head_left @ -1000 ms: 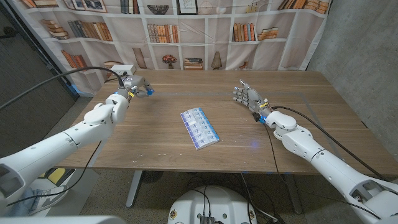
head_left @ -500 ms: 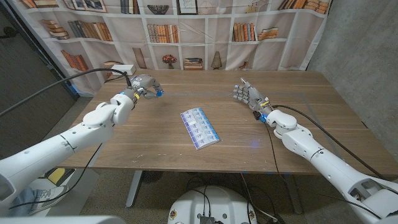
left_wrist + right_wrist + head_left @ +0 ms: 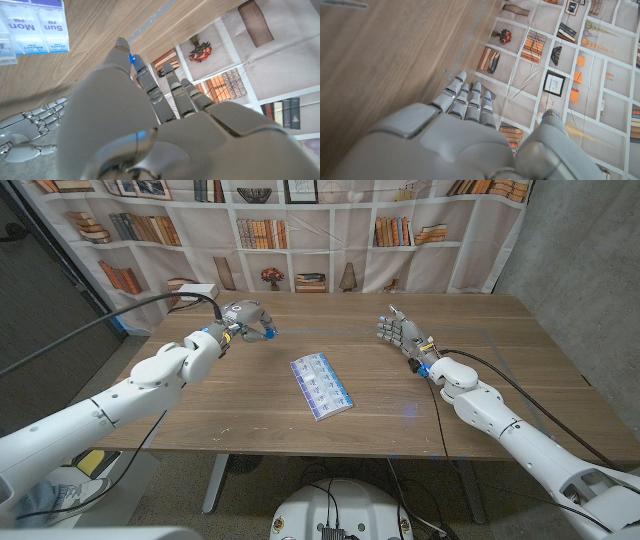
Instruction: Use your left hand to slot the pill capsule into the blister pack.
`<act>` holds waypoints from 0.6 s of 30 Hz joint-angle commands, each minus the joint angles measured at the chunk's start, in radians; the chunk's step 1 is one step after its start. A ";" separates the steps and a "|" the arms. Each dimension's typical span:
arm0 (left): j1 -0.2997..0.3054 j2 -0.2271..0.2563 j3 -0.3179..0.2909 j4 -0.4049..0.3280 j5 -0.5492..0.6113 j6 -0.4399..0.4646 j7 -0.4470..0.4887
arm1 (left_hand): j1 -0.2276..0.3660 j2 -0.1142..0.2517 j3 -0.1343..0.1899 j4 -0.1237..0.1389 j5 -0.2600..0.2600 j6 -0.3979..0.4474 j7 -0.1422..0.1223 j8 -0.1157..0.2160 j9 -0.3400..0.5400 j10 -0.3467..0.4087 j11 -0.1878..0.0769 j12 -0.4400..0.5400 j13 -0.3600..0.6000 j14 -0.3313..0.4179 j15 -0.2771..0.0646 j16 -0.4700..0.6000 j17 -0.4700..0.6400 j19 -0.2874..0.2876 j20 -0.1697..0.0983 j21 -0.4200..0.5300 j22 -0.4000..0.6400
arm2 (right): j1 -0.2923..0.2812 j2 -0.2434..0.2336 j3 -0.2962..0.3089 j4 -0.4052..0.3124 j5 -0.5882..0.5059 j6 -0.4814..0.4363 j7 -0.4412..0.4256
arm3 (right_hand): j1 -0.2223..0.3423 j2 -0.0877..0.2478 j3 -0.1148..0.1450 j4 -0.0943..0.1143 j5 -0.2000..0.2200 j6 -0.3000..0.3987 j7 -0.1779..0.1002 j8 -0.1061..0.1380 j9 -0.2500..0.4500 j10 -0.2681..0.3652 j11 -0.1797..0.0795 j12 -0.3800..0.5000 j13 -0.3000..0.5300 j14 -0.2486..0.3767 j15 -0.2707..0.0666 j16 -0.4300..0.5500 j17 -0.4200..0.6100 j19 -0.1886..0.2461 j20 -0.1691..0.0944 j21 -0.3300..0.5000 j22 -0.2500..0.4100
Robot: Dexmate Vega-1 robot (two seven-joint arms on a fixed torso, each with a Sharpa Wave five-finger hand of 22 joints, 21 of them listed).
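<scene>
A blue pill capsule (image 3: 268,333) is pinched at the fingertips of my left hand (image 3: 245,317), which hovers above the table's far left part, up and left of the blister pack (image 3: 321,385). The pack is a clear-blue strip of day-labelled cells lying slanted at the table's middle. In the left wrist view the capsule (image 3: 131,59) shows as a blue spot between thumb and finger, with the pack's (image 3: 30,22) "Mon" and "Sun" cells beyond. My right hand (image 3: 398,332) stands on its edge at the far right with fingers apart, holding nothing.
The wooden table (image 3: 480,380) carries the pack and little else. A bookshelf-printed curtain (image 3: 300,230) hangs behind its far edge. In the left wrist view my right hand (image 3: 27,132) shows across the table.
My left hand has travelled right, toward the table's middle, carrying the blue capsule closer to the pack. My right hand has stayed put.
</scene>
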 commanded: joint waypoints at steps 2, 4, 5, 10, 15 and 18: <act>0.050 0.006 -0.036 -0.054 -0.031 -0.105 -0.035 | 0.001 -0.004 0.003 0.000 0.000 0.041 0.034 0.001 0.003 0.007 0.003 -0.004 0.003 -0.007 -0.146 -0.002 0.002 -0.004 -0.086 -0.001 0.001 | -0.010 0.006 0.002 0.004 0.004 0.013 -0.003 | 0.002 0.009 -0.005 -0.001 0.004 0.008 -0.002 0.001 0.003 0.009 0.002 -0.008 0.002 0.003 0.001 0.000 0.003 0.005 -0.021 0.001 0.002; 0.055 0.004 -0.035 -0.056 -0.023 -0.114 -0.039 | 0.000 -0.004 0.003 0.000 0.001 0.040 0.034 0.000 0.003 0.007 0.003 -0.005 0.003 -0.008 -0.146 -0.001 0.002 0.004 -0.076 0.003 0.001 | -0.012 0.007 0.002 0.003 0.007 0.009 -0.004 | 0.002 0.009 -0.005 -0.001 0.004 0.008 -0.002 0.001 0.003 0.009 0.002 -0.008 0.002 0.003 0.001 0.000 0.003 0.005 -0.021 0.001 0.002; 0.058 0.002 -0.034 -0.057 -0.016 -0.116 -0.040 | 0.000 -0.003 0.004 0.000 0.001 0.040 0.034 0.000 0.003 0.007 0.003 -0.005 0.003 -0.008 -0.146 0.000 0.002 0.011 -0.072 0.006 0.001 | -0.014 0.007 0.003 0.002 0.010 0.008 -0.004 | 0.002 0.009 -0.005 -0.001 0.004 0.008 -0.002 0.001 0.003 0.009 0.002 -0.008 0.003 0.003 0.001 0.000 0.003 0.005 -0.021 0.001 0.002; 0.075 0.002 -0.046 -0.067 -0.016 -0.137 -0.038 | 0.000 -0.004 0.003 0.001 0.001 0.042 0.035 -0.001 0.003 0.008 0.003 -0.005 0.003 -0.007 -0.146 0.001 0.002 0.020 -0.065 0.009 0.001 | -0.022 0.008 0.008 -0.002 0.017 0.009 -0.010 | 0.000 0.009 -0.006 0.000 0.004 0.008 -0.002 0.001 0.003 0.010 0.003 -0.010 0.003 0.002 0.001 0.000 0.003 0.005 -0.021 0.001 0.002; 0.091 0.013 -0.056 -0.089 -0.009 -0.160 -0.050 | 0.001 -0.004 0.004 0.000 0.001 0.045 0.035 0.000 0.003 0.009 0.003 -0.005 0.004 -0.006 -0.147 0.001 0.002 0.016 -0.065 0.007 0.001 | -0.027 0.008 0.009 -0.001 0.015 0.017 -0.011 | 0.000 0.009 -0.007 0.000 0.003 0.008 -0.001 0.001 0.003 0.010 0.003 -0.011 0.003 0.003 0.001 -0.001 0.003 0.005 -0.021 0.001 0.002; 0.087 0.006 -0.046 -0.088 0.005 -0.176 -0.070 | 0.001 -0.005 0.004 0.000 0.001 0.045 0.035 -0.001 0.003 0.010 0.003 -0.005 0.004 -0.006 -0.146 0.002 0.002 0.014 -0.066 0.005 0.001 | -0.032 0.008 0.011 0.000 0.020 0.020 -0.009 | -0.001 0.010 -0.007 0.000 0.003 0.008 -0.001 0.001 0.004 0.010 0.003 -0.012 0.003 0.003 0.000 -0.001 0.003 0.005 -0.021 0.000 0.002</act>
